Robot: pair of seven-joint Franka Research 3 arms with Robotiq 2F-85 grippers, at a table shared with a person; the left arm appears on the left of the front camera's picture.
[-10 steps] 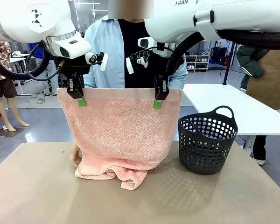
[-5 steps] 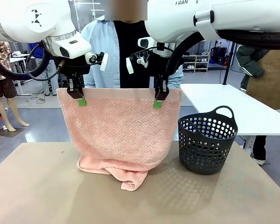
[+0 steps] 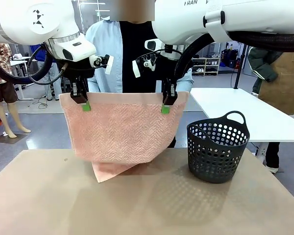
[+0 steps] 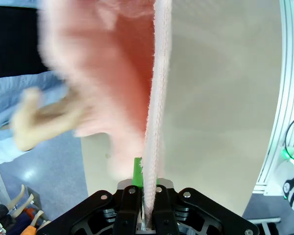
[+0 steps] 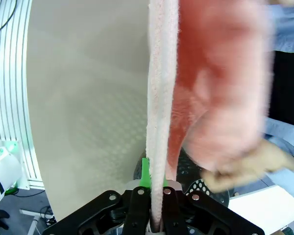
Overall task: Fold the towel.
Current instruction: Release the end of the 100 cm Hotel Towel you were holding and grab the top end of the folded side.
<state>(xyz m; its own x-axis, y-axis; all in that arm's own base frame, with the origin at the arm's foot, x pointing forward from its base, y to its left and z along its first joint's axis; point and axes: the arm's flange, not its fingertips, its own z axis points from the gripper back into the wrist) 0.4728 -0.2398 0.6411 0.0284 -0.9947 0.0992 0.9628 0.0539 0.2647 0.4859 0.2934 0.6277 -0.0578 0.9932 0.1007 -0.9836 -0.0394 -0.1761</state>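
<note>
We held the towel (image 3: 122,128) up by its top edge, left of the black basket (image 3: 218,152) and higher than its handles. Our left jaws were clamped on the top corner farther from the basket, and our right jaws on the corner nearer it. One low corner touched the bench (image 3: 44,205) left of the basket. A person's hand (image 4: 34,122), blurred, was against the cloth.

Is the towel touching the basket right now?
Apart. In the front view, background shows between the towel and the basket, all along the towel's slanting right edge.
</note>
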